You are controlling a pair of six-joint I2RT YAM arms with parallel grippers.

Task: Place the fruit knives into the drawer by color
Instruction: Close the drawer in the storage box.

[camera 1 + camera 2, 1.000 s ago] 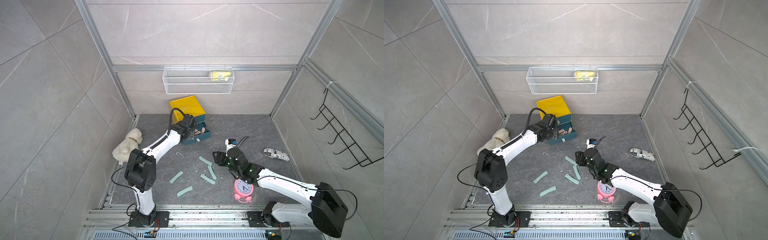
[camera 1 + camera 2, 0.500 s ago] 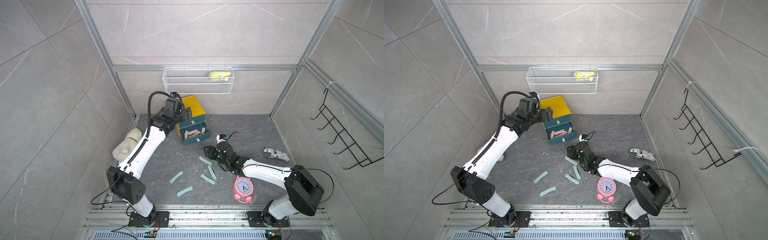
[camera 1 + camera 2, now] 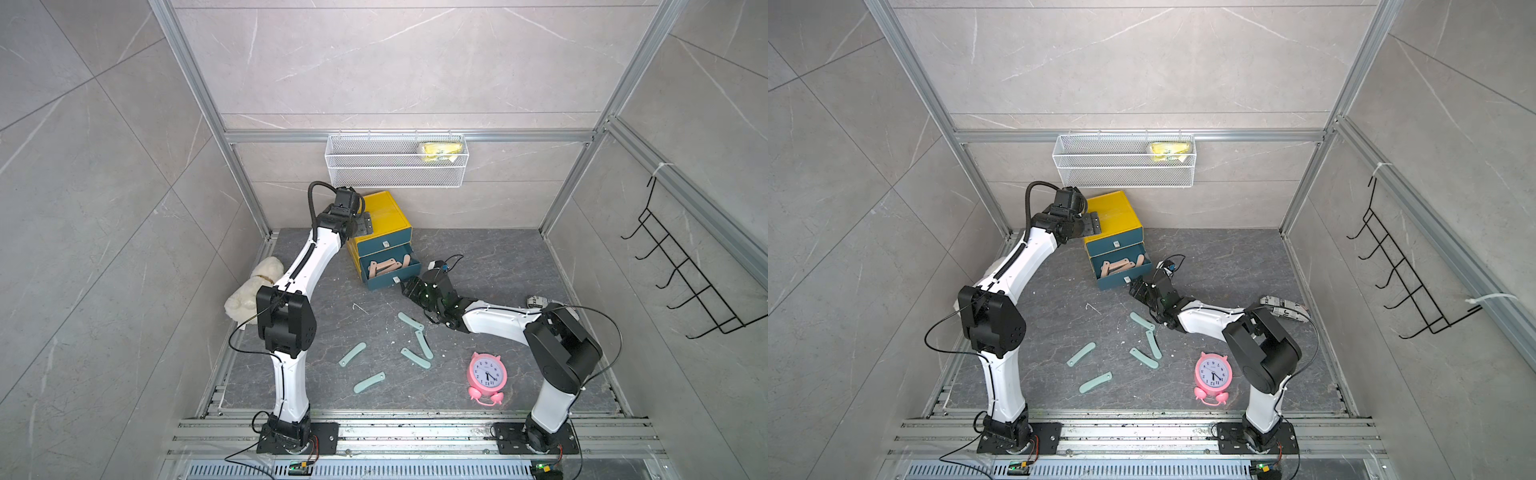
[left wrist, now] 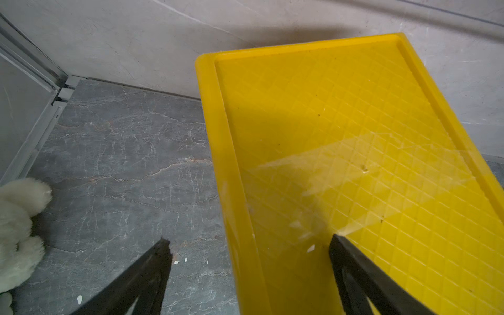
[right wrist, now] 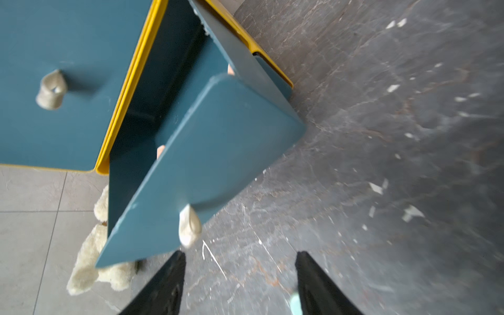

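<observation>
The drawer cabinet (image 3: pixel 384 216) is yellow with dark-teal fronts and stands at the back. Its middle drawer (image 3: pixel 388 270) is pulled out and holds several salmon-pink fruit knives (image 3: pixel 384 266). Several mint-teal fruit knives (image 3: pixel 415 358) lie scattered on the grey floor in front. My left gripper (image 3: pixel 365 222) hangs open and empty over the cabinet's left top edge (image 4: pixel 231 163). My right gripper (image 3: pixel 405 286) is low at the open drawer's front corner, open and empty. The drawer's silver pull (image 5: pixel 189 226) sits just beyond one of its fingertips (image 5: pixel 178 257).
A cream plush toy (image 3: pixel 253 291) lies by the left wall. A pink alarm clock (image 3: pixel 487 376) stands near the front right, and an oblong object with black-and-white print lies behind the right arm. A white wire basket (image 3: pixel 397 166) hangs on the back wall, and a black hook rack (image 3: pixel 685 282) on the right wall.
My left gripper has opened and lifted away from the open drawer to above the cabinet's left top. My right gripper has moved from the teal knives toward the drawer front.
</observation>
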